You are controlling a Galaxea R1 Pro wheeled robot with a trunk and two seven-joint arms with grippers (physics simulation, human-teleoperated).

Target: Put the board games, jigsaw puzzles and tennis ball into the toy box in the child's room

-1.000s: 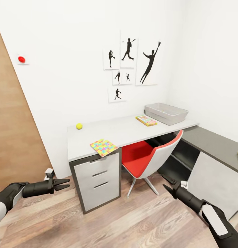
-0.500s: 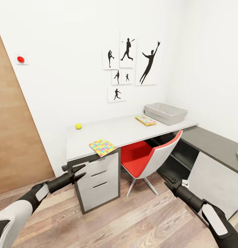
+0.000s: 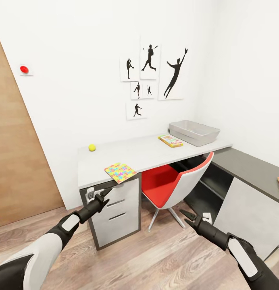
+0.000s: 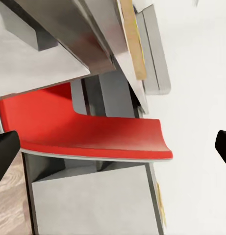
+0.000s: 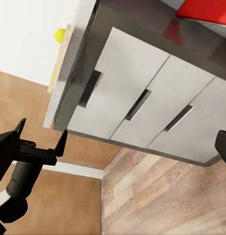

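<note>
While the left gripper hangs in front of the white three-drawer unit, level with its top drawer and below the desk edge, its black jaws stand spread and hold nothing. On the long pale grey-white desk above that unit, a flat multicoloured jigsaw puzzle lies at the near edge — the small yellow-green tennis ball sits farther back toward the wall. At the desk's far end rests the shallow light grey toy box, with a flat brightly printed board game just beside it. A red-and-white chair is tucked beneath the desk. Low, near the chair's legs, the right gripper also has its jaws apart — empty.
</note>
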